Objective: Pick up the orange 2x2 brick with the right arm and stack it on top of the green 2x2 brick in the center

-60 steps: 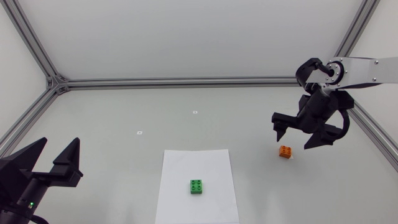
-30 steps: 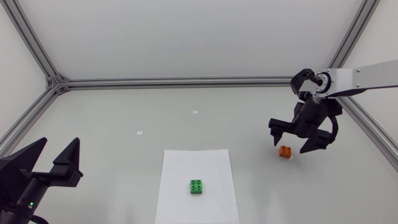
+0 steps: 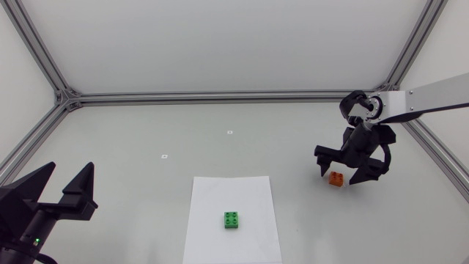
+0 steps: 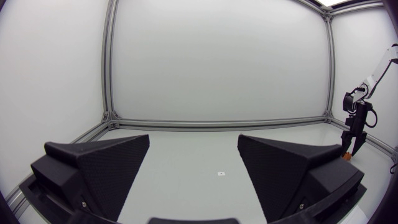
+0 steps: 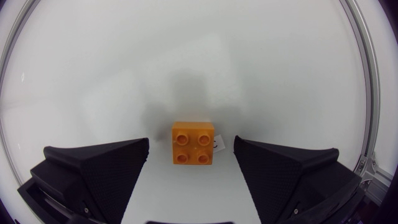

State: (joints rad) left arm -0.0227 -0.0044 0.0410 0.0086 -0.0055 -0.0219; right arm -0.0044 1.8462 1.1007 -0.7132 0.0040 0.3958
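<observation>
From above, the right gripper [image 3: 344, 171] hangs right at the orange 2x2 brick [image 3: 337, 179] with its fingers apart, near the table's right metal rail [image 3: 432, 150]. Bare smooth table lies between them and the white paper sheet [image 3: 212, 202] holding the green 2x2 brick [image 3: 232, 219].

The left gripper [image 3: 72, 169] is by the left edge — in its own view the wedge fingers are spread wide.

In the right wrist view the orange brick has four round bumps on top. It lies between the open, rough black fingers [image 5: 99, 168] and touches neither.

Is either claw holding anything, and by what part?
Nothing is held. The right gripper hangs open over the orange 2x2 brick; the left gripper is open and empty.
</observation>
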